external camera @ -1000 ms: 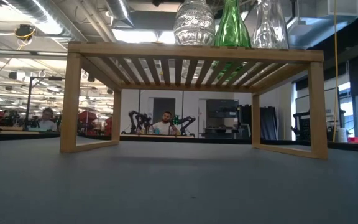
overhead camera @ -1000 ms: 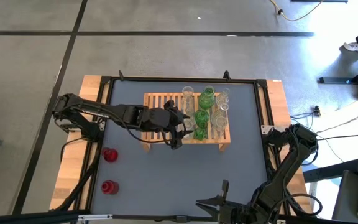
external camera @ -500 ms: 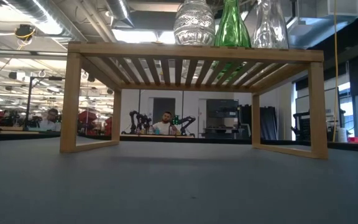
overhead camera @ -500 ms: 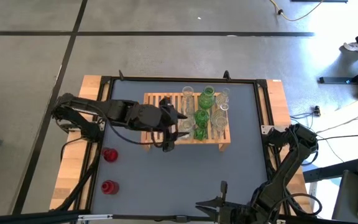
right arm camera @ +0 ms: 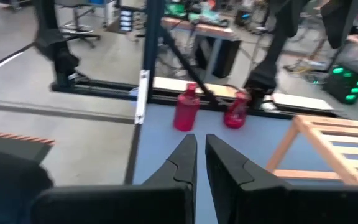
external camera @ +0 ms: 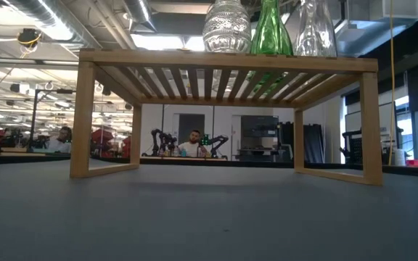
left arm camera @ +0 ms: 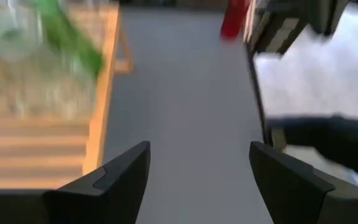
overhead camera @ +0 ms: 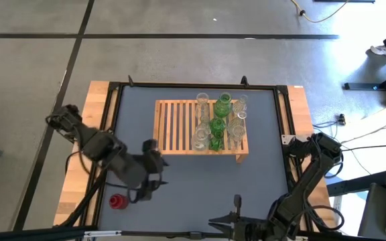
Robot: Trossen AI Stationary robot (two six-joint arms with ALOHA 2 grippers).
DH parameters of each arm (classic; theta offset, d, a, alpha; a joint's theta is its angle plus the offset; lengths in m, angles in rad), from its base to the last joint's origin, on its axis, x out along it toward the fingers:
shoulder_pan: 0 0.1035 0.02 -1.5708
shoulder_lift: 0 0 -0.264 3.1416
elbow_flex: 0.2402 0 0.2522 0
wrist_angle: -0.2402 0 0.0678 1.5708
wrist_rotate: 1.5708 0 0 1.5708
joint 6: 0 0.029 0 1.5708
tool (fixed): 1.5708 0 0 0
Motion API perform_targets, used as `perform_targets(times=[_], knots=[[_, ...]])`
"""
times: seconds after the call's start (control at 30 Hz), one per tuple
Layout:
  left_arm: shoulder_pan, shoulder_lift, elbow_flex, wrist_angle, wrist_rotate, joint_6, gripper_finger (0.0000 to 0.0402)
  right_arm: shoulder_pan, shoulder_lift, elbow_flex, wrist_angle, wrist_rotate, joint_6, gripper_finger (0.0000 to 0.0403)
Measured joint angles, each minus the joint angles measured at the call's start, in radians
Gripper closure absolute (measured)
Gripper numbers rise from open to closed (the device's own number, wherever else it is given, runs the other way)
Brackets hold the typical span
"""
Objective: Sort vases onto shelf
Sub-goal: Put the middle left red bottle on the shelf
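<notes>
left hand (overhead camera: 154,182) near red vase (overhead camera: 116,201)

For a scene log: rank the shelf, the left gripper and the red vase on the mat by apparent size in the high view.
1. shelf, clearly largest.
2. left gripper, open, near the mat's front left.
3. red vase, smallest; only one shows in this view.

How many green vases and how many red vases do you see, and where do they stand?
Green vases: 2, on the shelf
Red vases: 2, on the table
Total: 4
</notes>
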Motion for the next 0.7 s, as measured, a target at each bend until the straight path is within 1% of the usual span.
perform_targets(times=[0.2, 0.37, 0.43, 0.5, 0.7], knots=[[-0.144, 0.0, 0.0, -0.288, -0.051, -0.279, 0.0133, -0.031, 0.0, 0.0, 0.003, -0.13, 0.003, 0.0377], [-0.274, 0.0, 0.0, -0.462, -0.093, -0.486, 0.0133, -0.058, 0.0, 0.0, 0.003, -0.182, 0.039, 0.0377], [-0.32, 0.0, 0.0, -0.49, -0.116, -0.56, 0.0133, -0.058, 0.0, 0.0, 0.003, -0.184, 0.04, 0.0377], [-0.358, 0.0, 0.0, -0.485, -0.14, -0.604, 0.0133, -0.058, 0.0, 0.0, 0.003, -0.18, 0.04, 0.0377], [-0.429, -0.019, 0.0, -0.485, -0.152, -0.617, 0.0133, -0.055, 0.0, 0.0, 0.003, -0.18, 0.048, 0.0377]])
